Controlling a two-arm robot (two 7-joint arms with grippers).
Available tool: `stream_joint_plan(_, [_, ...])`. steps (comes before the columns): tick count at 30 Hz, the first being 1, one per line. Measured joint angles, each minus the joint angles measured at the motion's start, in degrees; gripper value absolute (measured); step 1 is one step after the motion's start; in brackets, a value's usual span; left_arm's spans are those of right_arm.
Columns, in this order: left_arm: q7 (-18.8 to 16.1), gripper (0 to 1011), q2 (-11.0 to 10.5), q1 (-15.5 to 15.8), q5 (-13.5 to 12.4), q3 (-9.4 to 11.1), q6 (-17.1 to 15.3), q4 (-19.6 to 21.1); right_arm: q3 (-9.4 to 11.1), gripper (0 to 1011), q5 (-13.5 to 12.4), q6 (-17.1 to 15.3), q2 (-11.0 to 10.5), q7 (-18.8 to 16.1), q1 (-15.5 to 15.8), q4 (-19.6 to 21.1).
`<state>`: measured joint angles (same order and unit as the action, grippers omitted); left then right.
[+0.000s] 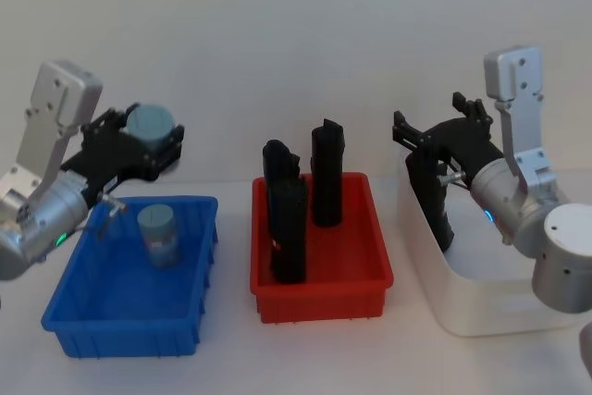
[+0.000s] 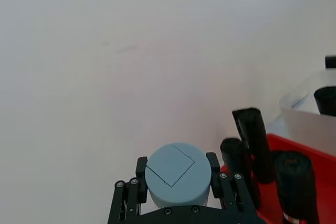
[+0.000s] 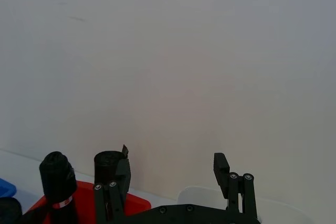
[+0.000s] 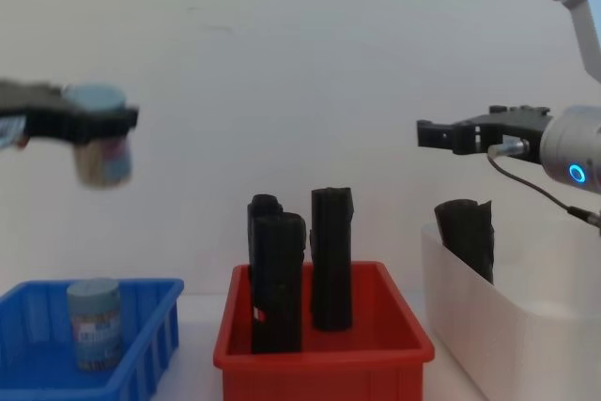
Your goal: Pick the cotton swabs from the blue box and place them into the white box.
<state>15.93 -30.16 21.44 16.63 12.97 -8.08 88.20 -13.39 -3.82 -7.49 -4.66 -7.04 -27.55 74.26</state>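
My left gripper is shut on a cotton swab jar with a pale grey-blue lid, held high above the back edge of the blue box. The left wrist view has that jar clamped between the fingers. From the chest, the held jar hangs well above the bin. A second cotton swab jar stands upright inside the blue box, also visible as a jar from the chest. My right gripper hovers open and empty above the white box.
A red bin between the two boxes holds three tall black blocks. Another black block leans inside the white box. The table behind the boxes is bare and white.
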Motion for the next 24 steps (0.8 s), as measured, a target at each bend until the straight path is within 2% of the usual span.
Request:
stream_joint_plan(7, [2.82, 671, 2.42, 4.54, -2.72, 0.89, 2.28, -0.02, -0.05, 1002, -0.81, 0.05, -0.44, -4.64, 0.25, 1.22])
stream_joint_plan(9, [3.87, 671, 3.43, 6.07, -3.47, 1.34, 3.07, -0.40, -0.06, 1002, -1.29, 0.06, -0.68, -7.28, 0.35, 1.72])
stream_joint_plan(12, [5.43, 671, 4.85, 8.08, -4.46, 2.03, 4.05, -1.07, -0.09, 1002, -1.54, 0.31, -0.87, -9.43, 0.35, 1.90])
stream_joint_plan(24, [9.87, 670, 9.53, 13.43, -6.85, 4.64, 6.68, -3.88, -1.22, 1002, 0.55, 2.84, -1.07, -13.51, 0.91, 2.58])
